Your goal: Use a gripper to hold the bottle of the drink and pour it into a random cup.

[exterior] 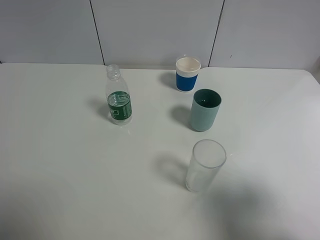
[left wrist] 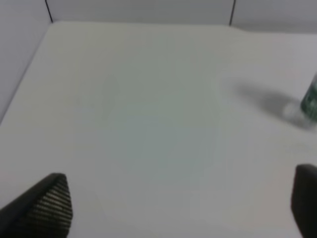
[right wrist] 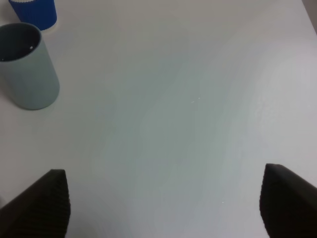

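Observation:
The clear bottle (exterior: 119, 95) with a dark green label and no cap stands upright on the white table, left of centre. Its edge shows in the left wrist view (left wrist: 311, 101). The grey-teal cup (exterior: 205, 110) stands upright to its right, and also shows in the right wrist view (right wrist: 27, 67). Neither arm shows in the exterior high view. My left gripper (left wrist: 181, 206) is open and empty, well short of the bottle. My right gripper (right wrist: 163, 206) is open and empty, apart from the cup.
A white cup with a blue band (exterior: 187, 74) stands behind the teal cup; it also shows in the right wrist view (right wrist: 34, 12). A clear glass (exterior: 205, 166) stands in front of the teal cup. The white table (exterior: 60, 165) meets a grey panelled wall at the back.

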`<state>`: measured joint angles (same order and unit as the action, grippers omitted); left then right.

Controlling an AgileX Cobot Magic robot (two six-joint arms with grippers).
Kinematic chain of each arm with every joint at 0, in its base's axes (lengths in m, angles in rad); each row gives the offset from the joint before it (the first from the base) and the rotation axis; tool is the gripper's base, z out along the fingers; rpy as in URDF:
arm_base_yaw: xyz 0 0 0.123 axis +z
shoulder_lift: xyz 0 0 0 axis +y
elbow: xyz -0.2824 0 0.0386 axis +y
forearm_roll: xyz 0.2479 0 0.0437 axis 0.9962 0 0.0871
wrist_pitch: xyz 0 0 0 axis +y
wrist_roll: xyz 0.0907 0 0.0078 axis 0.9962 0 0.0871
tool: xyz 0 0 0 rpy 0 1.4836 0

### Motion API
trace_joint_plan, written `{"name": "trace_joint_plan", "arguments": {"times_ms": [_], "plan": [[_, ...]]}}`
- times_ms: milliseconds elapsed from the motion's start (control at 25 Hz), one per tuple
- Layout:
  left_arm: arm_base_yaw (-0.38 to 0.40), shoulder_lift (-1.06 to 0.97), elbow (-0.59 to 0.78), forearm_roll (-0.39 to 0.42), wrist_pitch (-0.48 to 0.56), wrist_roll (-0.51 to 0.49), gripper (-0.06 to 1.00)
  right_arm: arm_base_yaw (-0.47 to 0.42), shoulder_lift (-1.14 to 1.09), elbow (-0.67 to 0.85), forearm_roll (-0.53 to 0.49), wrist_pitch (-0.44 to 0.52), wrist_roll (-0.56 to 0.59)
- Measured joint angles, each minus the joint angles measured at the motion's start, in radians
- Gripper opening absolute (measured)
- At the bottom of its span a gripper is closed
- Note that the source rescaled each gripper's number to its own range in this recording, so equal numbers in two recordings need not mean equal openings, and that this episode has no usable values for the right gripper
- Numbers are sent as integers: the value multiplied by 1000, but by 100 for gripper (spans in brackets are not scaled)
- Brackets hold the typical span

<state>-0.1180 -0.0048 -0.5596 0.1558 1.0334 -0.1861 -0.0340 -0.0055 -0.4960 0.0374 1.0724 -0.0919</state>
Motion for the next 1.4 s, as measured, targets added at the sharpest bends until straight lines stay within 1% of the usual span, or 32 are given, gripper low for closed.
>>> {"name": "trace_joint_plan", "arguments": {"times_ms": [80, 320, 520, 1400], "plan": [[0, 0, 22, -9, -13, 2, 76, 0, 0, 0, 0, 0, 0], [0, 0, 24, -11, -21, 3, 76, 0, 0, 0, 0, 0, 0], [0, -1, 53, -31, 13, 5, 76, 0, 0, 0, 0, 0, 0], [0, -1, 54, -38, 13, 6, 76, 0, 0, 0, 0, 0, 0]]}}
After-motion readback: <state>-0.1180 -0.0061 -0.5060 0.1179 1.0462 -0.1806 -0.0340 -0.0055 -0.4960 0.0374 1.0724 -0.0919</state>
